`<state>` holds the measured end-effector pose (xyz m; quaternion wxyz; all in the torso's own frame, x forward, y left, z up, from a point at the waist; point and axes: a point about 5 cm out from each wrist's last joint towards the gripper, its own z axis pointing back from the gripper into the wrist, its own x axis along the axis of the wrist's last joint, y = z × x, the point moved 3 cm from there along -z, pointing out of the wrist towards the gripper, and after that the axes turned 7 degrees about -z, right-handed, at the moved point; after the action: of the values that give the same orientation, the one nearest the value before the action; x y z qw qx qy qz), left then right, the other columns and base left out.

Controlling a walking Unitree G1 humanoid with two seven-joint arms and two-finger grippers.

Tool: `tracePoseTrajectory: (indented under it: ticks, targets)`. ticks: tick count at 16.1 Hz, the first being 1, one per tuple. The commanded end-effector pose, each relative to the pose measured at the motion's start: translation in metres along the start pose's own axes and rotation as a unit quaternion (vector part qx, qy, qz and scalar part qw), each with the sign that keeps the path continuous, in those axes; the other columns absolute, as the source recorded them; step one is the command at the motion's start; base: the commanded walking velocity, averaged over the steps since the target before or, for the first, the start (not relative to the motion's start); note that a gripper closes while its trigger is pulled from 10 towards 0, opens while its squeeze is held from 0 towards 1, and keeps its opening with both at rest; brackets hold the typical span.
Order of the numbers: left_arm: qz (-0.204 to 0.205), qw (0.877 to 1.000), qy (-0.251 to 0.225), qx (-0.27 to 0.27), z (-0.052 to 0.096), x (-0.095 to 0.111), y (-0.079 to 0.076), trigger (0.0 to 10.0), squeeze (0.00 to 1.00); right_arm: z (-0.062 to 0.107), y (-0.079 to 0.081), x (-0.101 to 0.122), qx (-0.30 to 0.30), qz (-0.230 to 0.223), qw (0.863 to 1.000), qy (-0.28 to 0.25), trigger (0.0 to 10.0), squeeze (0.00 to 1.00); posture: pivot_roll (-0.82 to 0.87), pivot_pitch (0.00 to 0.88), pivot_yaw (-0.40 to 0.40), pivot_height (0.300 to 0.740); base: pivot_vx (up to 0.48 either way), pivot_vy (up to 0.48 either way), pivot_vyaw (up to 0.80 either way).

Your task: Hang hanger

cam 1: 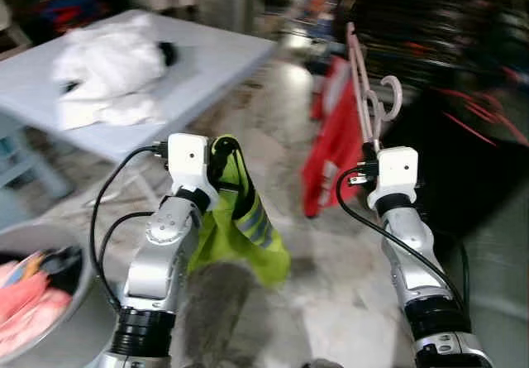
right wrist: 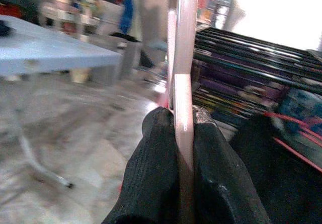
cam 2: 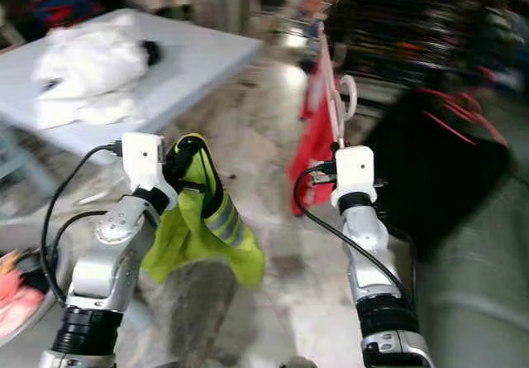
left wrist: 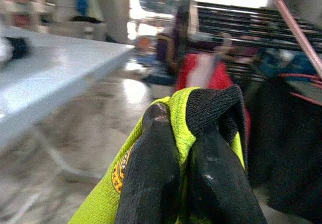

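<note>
My right gripper (right wrist: 183, 128) is shut on a pink hanger (cam 1: 364, 95), which stands upright above the wrist with its hook (cam 1: 390, 95) at mid height. The hanger's bar (right wrist: 184, 43) runs straight up between the two black fingers (right wrist: 156, 153). My left gripper (left wrist: 181, 133) is shut on a neon yellow garment with grey stripes and a black collar (cam 1: 240, 219); it hangs down from the fingers (left wrist: 151, 173) above the floor. A dark rack of hung clothes (cam 1: 446, 45) stands ahead on the right. The views are blurred.
A light blue table (cam 1: 207, 62) with a heap of white cloth (cam 1: 107, 66) stands ahead on the left. A red garment (cam 1: 335, 145) hangs at the rack's near end. A basket of clothes (cam 1: 37, 302) sits low at the left. Marble floor (cam 1: 331, 285) lies between.
</note>
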<state>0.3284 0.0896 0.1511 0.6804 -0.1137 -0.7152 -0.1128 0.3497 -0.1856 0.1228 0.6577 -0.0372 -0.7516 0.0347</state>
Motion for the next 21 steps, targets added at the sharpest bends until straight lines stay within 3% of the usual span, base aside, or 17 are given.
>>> tracePoseTrajectory:
  ticks: [1, 11, 14, 17, 21]
  targets:
    - [-0.006, 1.000, -0.015, -0.018, -0.0028, 0.0083, -0.0059, 10.0, 0.00, -0.0021, -0.0056, 0.0054, -0.009, -0.001, 1.000, -0.010, 10.0, 0.00, -0.02, 0.000, 0.016, 0.740, 0.000, 0.000, -0.80]
    - [-0.009, 1.000, -0.017, -0.022, -0.0024, 0.0078, -0.0076, 10.0, 0.00, -0.0011, -0.0057, 0.0053, -0.009, 0.000, 1.000, -0.010, 10.0, 0.00, -0.02, 0.000, 0.017, 0.740, 0.000, 0.475, -0.80]
    - [-0.025, 0.999, -0.029, -0.037, -0.0006, 0.0104, -0.0097, 10.0, 0.00, -0.0008, -0.0057, 0.0050, -0.011, 0.000, 1.000, -0.009, 10.0, 0.00, -0.02, 0.000, 0.019, 0.740, 0.000, 0.000, -0.80]
    - [-0.011, 0.998, -0.041, -0.048, 0.0021, 0.0131, -0.0101, 10.0, 0.00, -0.0002, -0.0053, 0.0044, -0.011, -0.001, 1.000, -0.009, 10.0, 0.00, -0.02, 0.000, 0.020, 0.740, 0.000, 0.000, -0.80]
    - [-0.011, 0.997, -0.049, -0.056, 0.0027, 0.0152, -0.0119, 10.0, 0.00, 0.0014, -0.0055, 0.0034, -0.012, -0.001, 1.000, -0.008, 10.0, 0.00, -0.02, 0.000, 0.023, 0.740, 0.395, 0.000, -0.80]
